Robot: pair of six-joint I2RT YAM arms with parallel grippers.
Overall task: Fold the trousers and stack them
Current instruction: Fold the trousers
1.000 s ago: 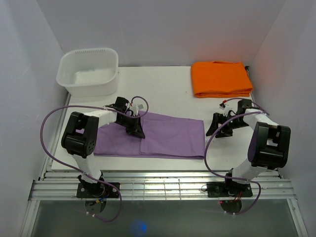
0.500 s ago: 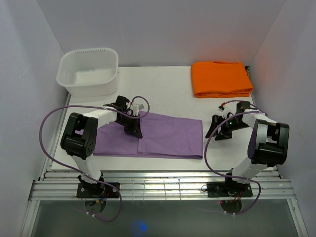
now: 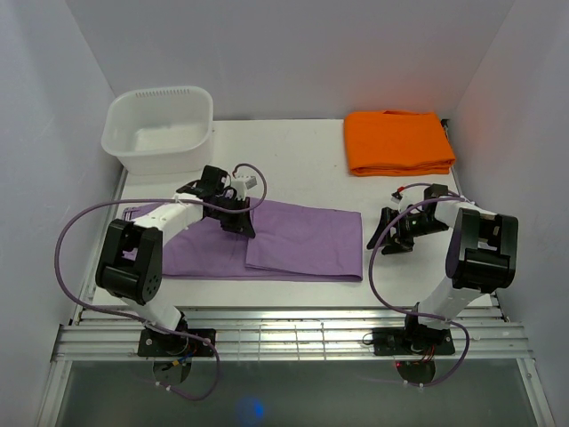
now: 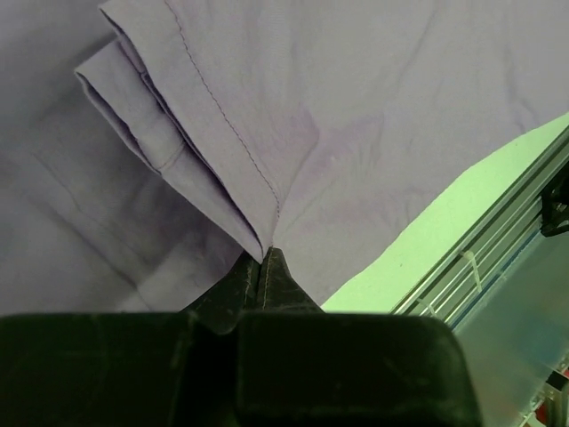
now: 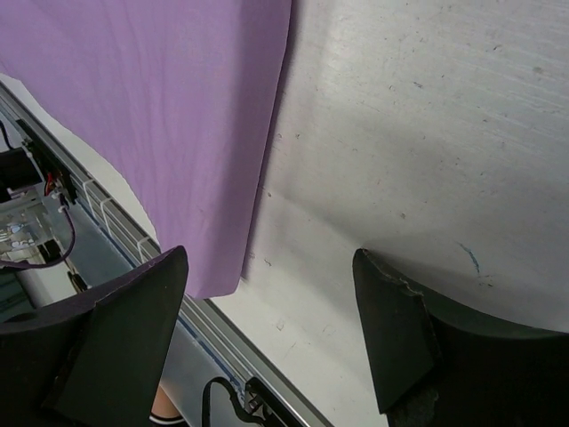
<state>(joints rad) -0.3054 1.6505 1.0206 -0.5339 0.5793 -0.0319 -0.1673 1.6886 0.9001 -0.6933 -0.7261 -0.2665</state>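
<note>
Trousers (image 3: 302, 242): lilac, lying flat in a band across the near half of the tabletop (image 3: 302, 169); the right part carries a folded-over layer, the left part lies thinner.
Long axis: left to right, parallel to the near edge, so a further fold would probably run along that line.
Direction from the left jaws: the cloth spreads away on both sides and towards the near edge; the grip sits on the left edge of the folded-over layer, about midway along it.
Left gripper (image 3: 240, 221): jaws closed tight on a spot where several hemmed layers of the trousers meet, as the wrist view shows.
Direction from the right jaws: the right end of the trousers lies just beside them, towards the left.
Right gripper (image 3: 391, 236): jaws wide apart, nothing between them but bare tabletop and the cloth's edge; whether the tips touch the surface I cannot tell.
Nearer arm: the left already has the cloth; the right is close enough to take the end.
Further out: orange folded cloth (image 3: 397, 142) at the far right, white basin (image 3: 160, 129) at the far left, both apart from the trousers.
</note>
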